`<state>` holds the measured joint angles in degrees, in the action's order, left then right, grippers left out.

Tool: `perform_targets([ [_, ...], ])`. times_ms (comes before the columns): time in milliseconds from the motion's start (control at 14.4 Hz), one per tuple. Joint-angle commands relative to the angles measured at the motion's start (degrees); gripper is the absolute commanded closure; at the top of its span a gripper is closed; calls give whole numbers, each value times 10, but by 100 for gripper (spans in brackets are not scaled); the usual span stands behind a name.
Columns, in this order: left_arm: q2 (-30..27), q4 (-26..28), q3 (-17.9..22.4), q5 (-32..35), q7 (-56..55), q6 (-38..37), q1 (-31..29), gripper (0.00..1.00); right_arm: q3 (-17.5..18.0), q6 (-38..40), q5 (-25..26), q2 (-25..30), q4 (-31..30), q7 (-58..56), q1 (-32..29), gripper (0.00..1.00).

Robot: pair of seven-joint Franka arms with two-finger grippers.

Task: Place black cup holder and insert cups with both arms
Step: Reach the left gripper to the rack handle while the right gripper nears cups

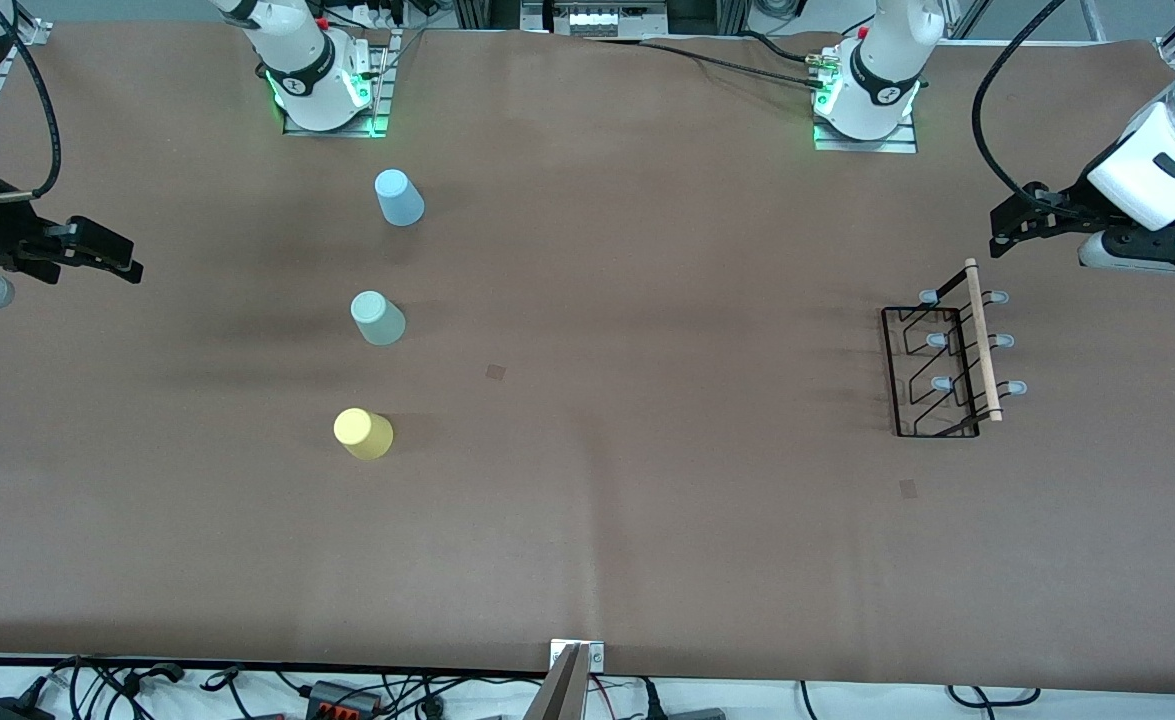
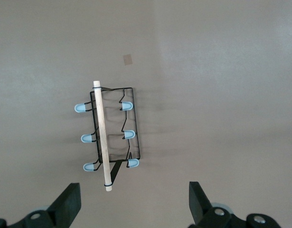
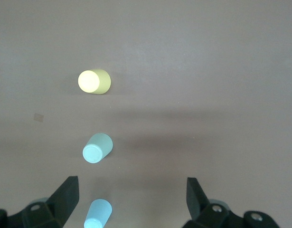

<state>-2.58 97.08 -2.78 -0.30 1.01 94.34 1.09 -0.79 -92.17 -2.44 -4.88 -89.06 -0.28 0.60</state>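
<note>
My left gripper (image 2: 131,204) hangs over the table's left-arm end, fingers apart, above the black cup holder (image 1: 952,362) (standing on the table, wooden rod uppermost). My right gripper (image 3: 131,202) hangs over the right-arm end, fingers apart. Blue cup (image 1: 399,197), grey-green cup (image 1: 378,318), yellow cup (image 1: 362,433) stand inverted in a row.

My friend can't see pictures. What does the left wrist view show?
A black wire cup holder with a wooden rod handle and six blue-tipped pegs stands on the brown table. The left gripper is above it, fingers wide open, holding nothing.
</note>
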Motion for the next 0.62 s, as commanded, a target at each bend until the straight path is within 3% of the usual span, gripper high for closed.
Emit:
perform_targets([
  [0,8,-19,2,3,11,-13,2,0,0,12,-9,-2,12,4,-4,0],
  [554,20,-18,6,5,11,-9,-1,0,0,24,-1,-27,13,-9,-5,0],
])
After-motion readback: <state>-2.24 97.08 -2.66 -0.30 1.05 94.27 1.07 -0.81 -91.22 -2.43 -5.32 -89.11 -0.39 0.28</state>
